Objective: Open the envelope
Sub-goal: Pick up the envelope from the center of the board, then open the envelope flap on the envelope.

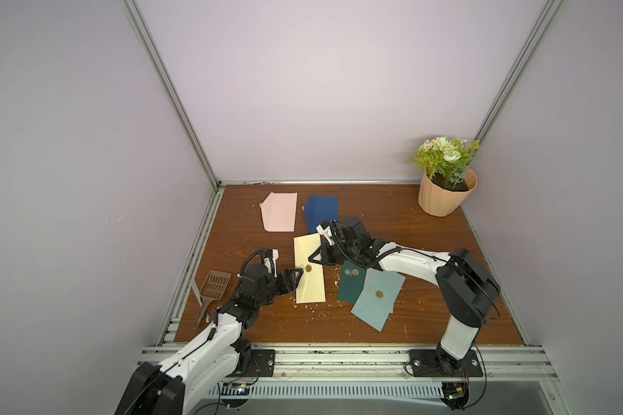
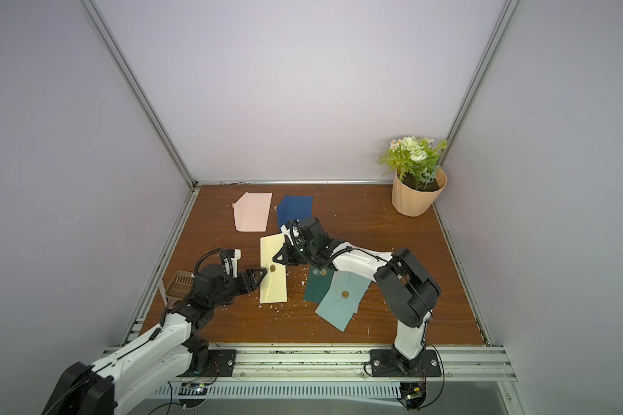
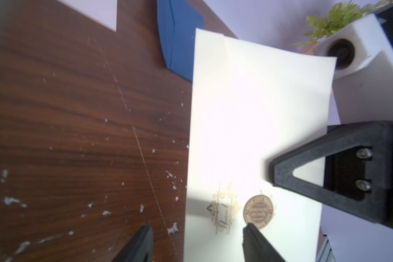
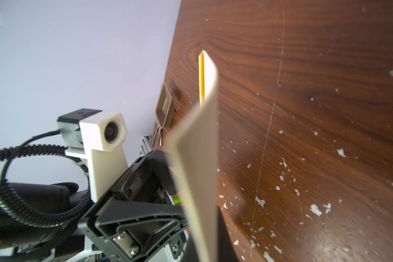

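The envelope (image 1: 308, 285) (image 2: 274, 285) is cream, with gold lettering and a round brown seal (image 1: 308, 267) (image 3: 258, 209) on its flap. My right gripper (image 1: 317, 257) (image 2: 279, 257) (image 4: 204, 240) is shut on its right long edge and holds that side raised off the table. The right wrist view shows the envelope (image 4: 200, 158) edge-on and bowed. My left gripper (image 1: 292, 277) (image 2: 258, 276) (image 3: 196, 229) is open at the envelope's left edge. One of its fingertips (image 3: 250, 229) sits right by the seal, the other is over bare wood. Nothing is gripped between them.
A pink envelope (image 1: 279, 212) and a navy one (image 1: 321, 212) lie behind. A dark green envelope (image 1: 351, 285) and a pale teal one (image 1: 376, 300) overlap to the right. A flower pot (image 1: 445, 194) stands back right. A brown scoop (image 1: 213, 287) lies at the left rail. White scraps litter the wooden table (image 1: 410, 233).
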### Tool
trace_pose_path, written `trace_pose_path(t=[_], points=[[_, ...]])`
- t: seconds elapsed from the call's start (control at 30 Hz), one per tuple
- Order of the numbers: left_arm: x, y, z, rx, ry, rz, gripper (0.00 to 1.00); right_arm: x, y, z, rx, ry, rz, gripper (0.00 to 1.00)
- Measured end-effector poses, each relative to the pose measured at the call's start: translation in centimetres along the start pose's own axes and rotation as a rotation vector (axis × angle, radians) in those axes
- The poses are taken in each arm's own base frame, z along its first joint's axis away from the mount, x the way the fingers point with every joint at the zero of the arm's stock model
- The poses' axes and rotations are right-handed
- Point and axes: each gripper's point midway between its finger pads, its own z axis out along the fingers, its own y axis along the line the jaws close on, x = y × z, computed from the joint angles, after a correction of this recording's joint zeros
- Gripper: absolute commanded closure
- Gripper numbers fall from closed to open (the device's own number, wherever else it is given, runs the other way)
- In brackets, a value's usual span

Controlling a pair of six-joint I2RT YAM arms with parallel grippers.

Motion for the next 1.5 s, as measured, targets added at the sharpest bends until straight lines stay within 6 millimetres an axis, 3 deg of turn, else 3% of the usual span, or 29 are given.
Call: trace_pose_path(t=[0.17,0.3,0.5,0.67,0.8,0.97,1.2,1.5], points=[[-3.5,-2.8,-2.2,0.023,-0.093,0.114,0.32,-1.6,2.0,-1.6,0.009,-0.056,-0.03,1.0],[-4.4,-3.3,-3.2,0.003,-0.125,0.169,0.32,-2.7,2.6,-2.4,0.069,-0.097,-0.057,1.0],[-4.8,-2.7,-2.8,-0.066,-0.092,0.211,0.33,-4.4,4.3,-4.2,0.176,-0.186,-0.12,1.0],[-6.9,-3.1,-1.8,-0.131,-0.068,0.244,0.33,-5.1,5.2,-6.3,0.243,-0.249,-0.151,1.0],[-9.3,-5.1,-1.4,-0.125,-0.083,0.281,0.32,-5.5,5.2,-7.4,0.276,-0.278,-0.154,1.0],[-11.7,-9.1,-1.1,-0.089,-0.102,0.36,0.32,-5.2,4.8,-7.5,0.313,-0.284,-0.154,1.0],[-11.1,-14.7,0.6,-0.075,-0.053,0.511,0.29,-4.5,5.5,-9.1,0.356,-0.307,-0.162,1.0],[-11.3,-14.5,-0.7,-0.116,-0.078,0.523,0.28,-4.6,7.0,-12.0,0.383,-0.367,-0.174,1.0]])
